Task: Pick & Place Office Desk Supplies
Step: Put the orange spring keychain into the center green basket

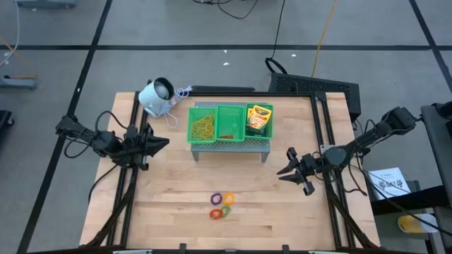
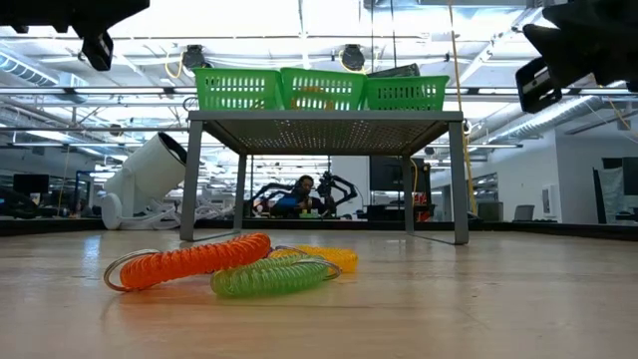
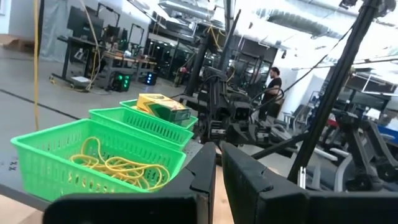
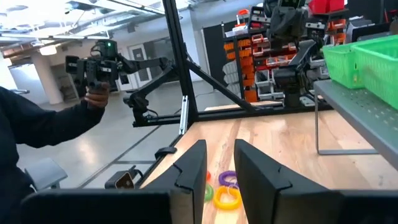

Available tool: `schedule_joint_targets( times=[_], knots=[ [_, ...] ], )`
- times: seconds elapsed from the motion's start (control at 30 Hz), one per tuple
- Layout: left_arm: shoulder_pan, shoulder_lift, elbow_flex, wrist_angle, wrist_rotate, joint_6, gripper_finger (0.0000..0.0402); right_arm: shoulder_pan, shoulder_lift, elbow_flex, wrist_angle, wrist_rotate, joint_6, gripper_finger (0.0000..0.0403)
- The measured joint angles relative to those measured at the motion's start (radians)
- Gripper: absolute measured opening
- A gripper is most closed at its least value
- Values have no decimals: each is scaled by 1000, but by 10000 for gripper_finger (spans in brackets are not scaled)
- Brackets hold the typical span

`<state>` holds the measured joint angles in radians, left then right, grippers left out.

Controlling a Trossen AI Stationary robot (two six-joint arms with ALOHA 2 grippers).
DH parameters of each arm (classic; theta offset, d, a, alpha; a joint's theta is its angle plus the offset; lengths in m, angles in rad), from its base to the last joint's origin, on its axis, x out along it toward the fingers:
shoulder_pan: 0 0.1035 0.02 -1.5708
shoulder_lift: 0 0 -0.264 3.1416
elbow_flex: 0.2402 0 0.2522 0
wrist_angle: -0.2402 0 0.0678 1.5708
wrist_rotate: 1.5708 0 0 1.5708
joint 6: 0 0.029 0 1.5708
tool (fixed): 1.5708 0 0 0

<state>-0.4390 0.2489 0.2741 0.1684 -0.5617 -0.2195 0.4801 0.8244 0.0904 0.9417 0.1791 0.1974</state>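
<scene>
While both arms hang over the wooden tabletop (image 1: 176, 204), neither one holds anything. The left claw (image 1: 161, 143) is on the left side of the tabletop, near the white round-headed device (image 1: 157, 94) and just to the left of the grey stand (image 1: 233, 147). Its fingers (image 3: 205, 171) are almost pressed together, with only a thin gap between them. The right claw (image 1: 290, 170) is on the right side of the tabletop, in front of the stand's right end and well apart from the rings. Its fingers (image 4: 193, 165) stand a little apart, with nothing between them.

The green tray (image 1: 229, 123) with three parts sits on top of the grey stand at the back of the tabletop. The yellowish rubber bands (image 1: 204, 127) lie in a tangle in the left part. A small bit of red shows in the middle part, too small to tell what it is. A yellow-and-green crayon box (image 1: 259, 118) lies in the right part; how many boxes are there cannot be told.

The small rings (image 1: 222, 205) lie close together near the front of the tabletop, about in the middle. The purple one and an orange one are at the back, and a red one and a green one are at the front. From the low view the orange ring (image 2: 189, 260) and the green ring (image 2: 274, 276) look like coiled springs and touch each other.

In the right wrist view a person's sleeve (image 4: 43, 127) shows in the room beyond the tabletop
</scene>
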Motion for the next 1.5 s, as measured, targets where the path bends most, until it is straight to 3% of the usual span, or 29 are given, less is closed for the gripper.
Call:
schedule_joint_targets(
  times=[0.4,0.5,0.63,0.73,0.83,0.97,1.2,1.3,1.5],
  knots=[
    [0,6,0,-9,0,-16,35,0,0,-10,12,0,-3,70],
    [-1,61,0,48,106,-37,35,0,0,-10,11,0,-3,70],
    [-19,269,0,254,254,-34,35,0,0,-10,11,1,-3,70],
    [-57,489,12,452,273,-4,35,0,0,-11,11,2,-3,70],
    [-104,723,94,521,273,42,35,0,0,-11,11,3,-3,70],
    [-151,978,289,441,274,51,46,0,0,-11,11,3,-3,70],
    [-162,1286,609,-39,252,-144,123,-1,1,-11,9,3,-30,70],
    [-155,1393,665,-162,251,-191,155,-1,1,-11,11,3,-30,70],
    [-155,1535,683,-164,273,-229,182,0,0,-11,11,3,-28,71]
  ],
)
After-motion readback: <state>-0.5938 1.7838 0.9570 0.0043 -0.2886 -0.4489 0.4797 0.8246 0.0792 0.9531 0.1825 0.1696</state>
